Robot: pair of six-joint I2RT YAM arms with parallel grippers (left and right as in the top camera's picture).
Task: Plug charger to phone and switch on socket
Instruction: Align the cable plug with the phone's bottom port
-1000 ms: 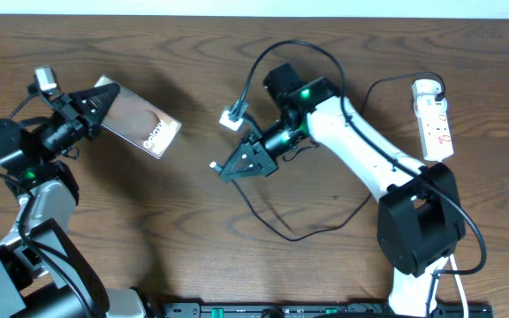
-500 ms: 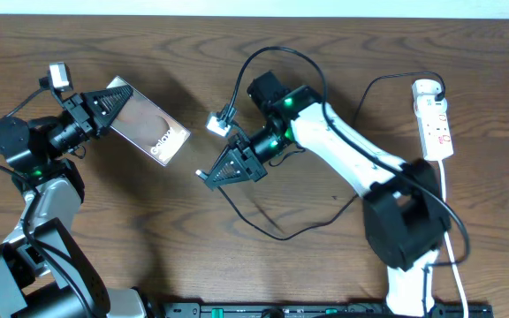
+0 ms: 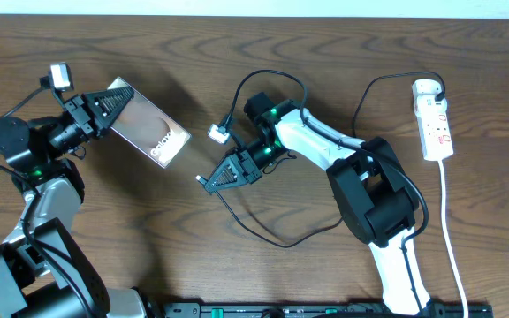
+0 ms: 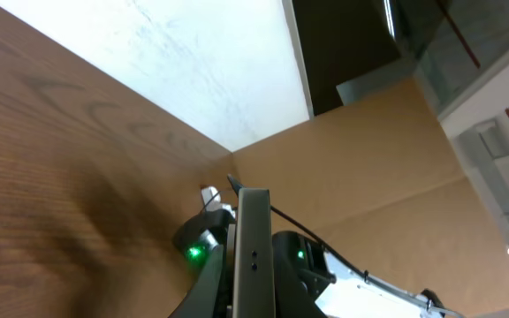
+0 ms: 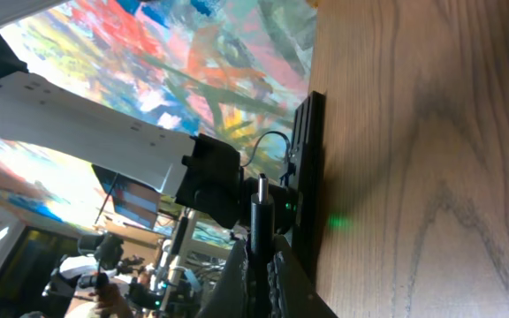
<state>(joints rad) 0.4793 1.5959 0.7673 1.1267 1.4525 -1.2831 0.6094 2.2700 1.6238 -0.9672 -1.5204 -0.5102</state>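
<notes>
Above the tabletop (image 3: 148, 238), the left end effector (image 3: 115, 99) is clamping the phone (image 3: 155, 132) and the right end effector (image 3: 210, 179) is pinching the charger (image 3: 272, 237) tip; any tilt is likely risking a missed insertion.

I am seeing wooden table (image 3: 193, 256) filling the view | black rail (image 3: 307, 311) lying at 6 o'clock | white strip (image 3: 237, 7) running along 12 o'clock

This looks like a robot lab. A left robot arm (image 3: 47, 190) and a right robot arm (image 3: 312, 141) work over a brown wooden table (image 3: 193, 265). A black rail (image 3: 281, 311) runs along the bottom edge. The left wrist view shows plain brown boards (image 4: 369, 177) and a white wall (image 4: 148, 53). A big colourful painting (image 5: 193, 62) fills the upper left of the right wrist view.
</notes>
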